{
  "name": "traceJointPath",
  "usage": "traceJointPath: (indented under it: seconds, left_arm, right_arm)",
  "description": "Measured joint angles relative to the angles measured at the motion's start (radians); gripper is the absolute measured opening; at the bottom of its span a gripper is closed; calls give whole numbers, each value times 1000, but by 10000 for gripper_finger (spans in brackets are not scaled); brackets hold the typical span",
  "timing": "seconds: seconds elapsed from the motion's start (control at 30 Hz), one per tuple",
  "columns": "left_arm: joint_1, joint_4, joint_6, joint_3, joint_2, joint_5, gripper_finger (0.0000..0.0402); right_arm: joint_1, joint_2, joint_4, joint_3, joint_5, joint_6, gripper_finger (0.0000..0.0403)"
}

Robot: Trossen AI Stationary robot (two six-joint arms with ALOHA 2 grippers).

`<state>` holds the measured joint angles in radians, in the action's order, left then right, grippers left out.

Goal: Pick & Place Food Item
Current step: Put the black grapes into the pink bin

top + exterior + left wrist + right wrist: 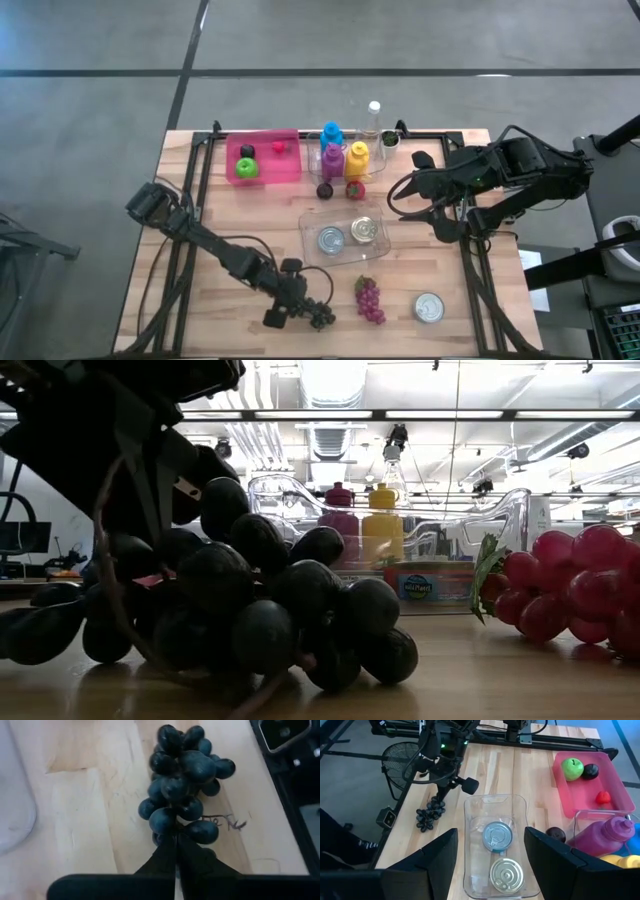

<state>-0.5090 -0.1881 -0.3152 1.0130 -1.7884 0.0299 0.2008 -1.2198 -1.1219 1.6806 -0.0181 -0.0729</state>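
Left wrist view shows the left gripper (176, 840) pinched shut on the dark grapes (182, 780), which stretch straight ahead of its fingers on the table (90, 820) near its front edge

Two grape bunches (322, 317) (369, 299); three cans (331, 240) (364, 231) (429, 307); four bottles (332, 135) (374, 115) (332, 160) (358, 159); three trays (290, 165) (312, 228)

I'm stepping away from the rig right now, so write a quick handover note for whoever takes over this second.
Left hand: shut on the dark grapes at their stem, bunch resting on the table near the front edge.
Right hand: open, waiting over the back right of the table.
Clear tray at centre holds two cans. Red grapes and a third can lie on the table in front of it.
Done: grapes gripped. Left: lift and place them; destination not evident.
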Motion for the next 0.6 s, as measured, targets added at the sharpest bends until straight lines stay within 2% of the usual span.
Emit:
traceJointPath:
  seconds: [0.13, 0.33, 0.6]
  left_arm:
    - [14, -7, -83, 0, 24, -1, 2]
    - [14, -27, -102, 2, 117, -3, 1]
    - [20, -93, -121, 2, 274, -82, 1]
  right_arm:
    - [0, 0, 2, 0, 0, 1, 224]
    - [0, 0, 2, 0, 0, -3, 224]
    - [0, 0, 2, 0, -1, -2, 224]
